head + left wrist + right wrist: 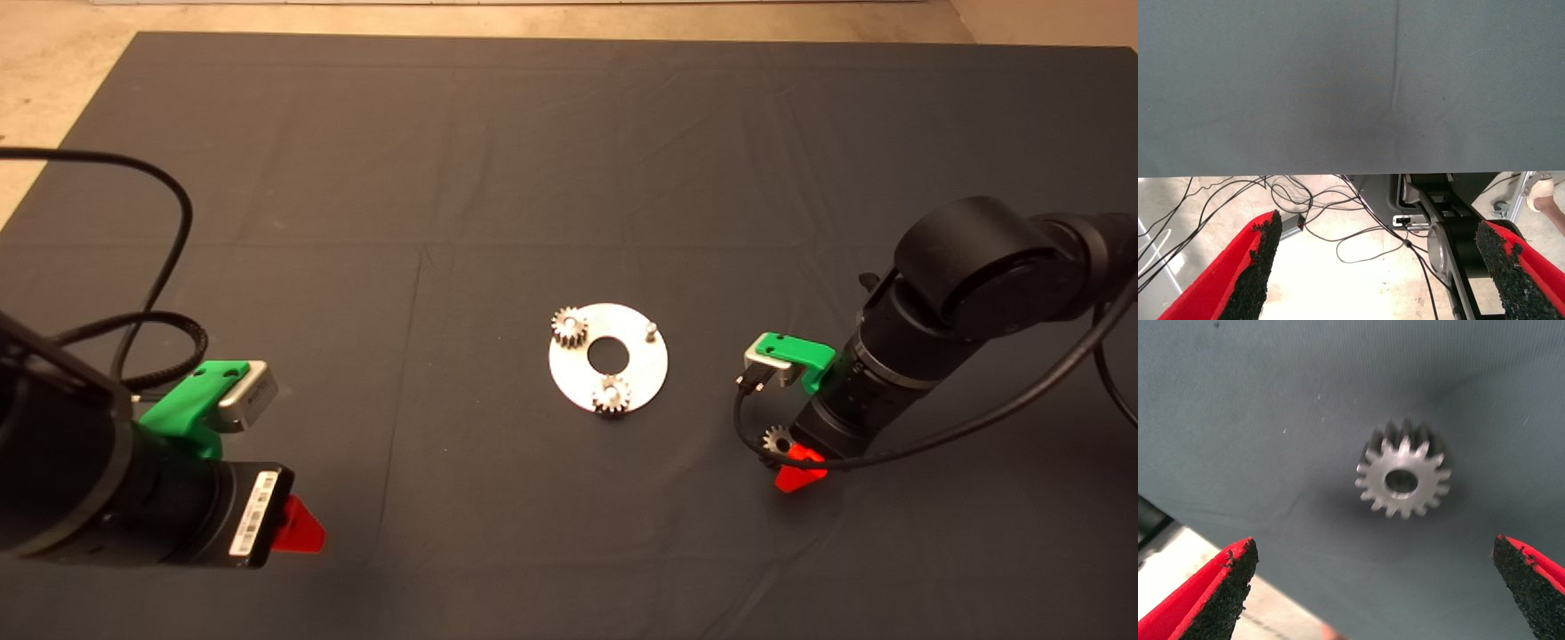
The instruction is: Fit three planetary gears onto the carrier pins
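Observation:
A shiny silver disc (pixel 642 373) with a central hole lies mid-mat. Two planetary gears sit on its carrier pins: one at the upper left (pixel 569 326), one at the near edge (pixel 612 394). The third pin (pixel 651 331) at the upper right stands bare. The third gear (pixel 779 439) lies flat on the mat to the right of the disc, directly under my right gripper (pixel 797 467). In the right wrist view the gear (pixel 1403 479) lies between the open fingers (pixel 1218 590), untouched. My left gripper (pixel 298 526) waits open and empty at the lower left.
Black cables loop from both arms, one curling over the mat next to the loose gear (pixel 747 427). The left wrist view looks past the mat's edge at floor cables (pixel 1338 220) and a person's shoe (pixel 1545 193).

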Controlling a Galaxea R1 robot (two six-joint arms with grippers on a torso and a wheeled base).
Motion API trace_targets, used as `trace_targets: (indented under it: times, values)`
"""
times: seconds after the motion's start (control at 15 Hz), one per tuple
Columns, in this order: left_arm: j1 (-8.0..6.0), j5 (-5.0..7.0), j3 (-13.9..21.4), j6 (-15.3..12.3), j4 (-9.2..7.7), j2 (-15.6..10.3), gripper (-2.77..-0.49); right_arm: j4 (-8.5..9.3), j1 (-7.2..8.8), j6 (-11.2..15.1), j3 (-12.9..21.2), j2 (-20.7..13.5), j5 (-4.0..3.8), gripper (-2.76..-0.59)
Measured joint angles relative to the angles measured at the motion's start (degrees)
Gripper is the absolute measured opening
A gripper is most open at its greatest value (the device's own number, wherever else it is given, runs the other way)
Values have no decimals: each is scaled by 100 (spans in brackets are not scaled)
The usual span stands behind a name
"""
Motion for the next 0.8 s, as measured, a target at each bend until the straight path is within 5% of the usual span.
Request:
trace_targets:
  times: [0.2, 0.8]
  values:
    - [0, 0, 0, 151, -12, -2, -119, -167, 0, -496, -41, 44, 3, -73]
    - [0, 0, -13, 616, -134, -4, -119, -274, 0, -2067, 182, -72, 9, -73]
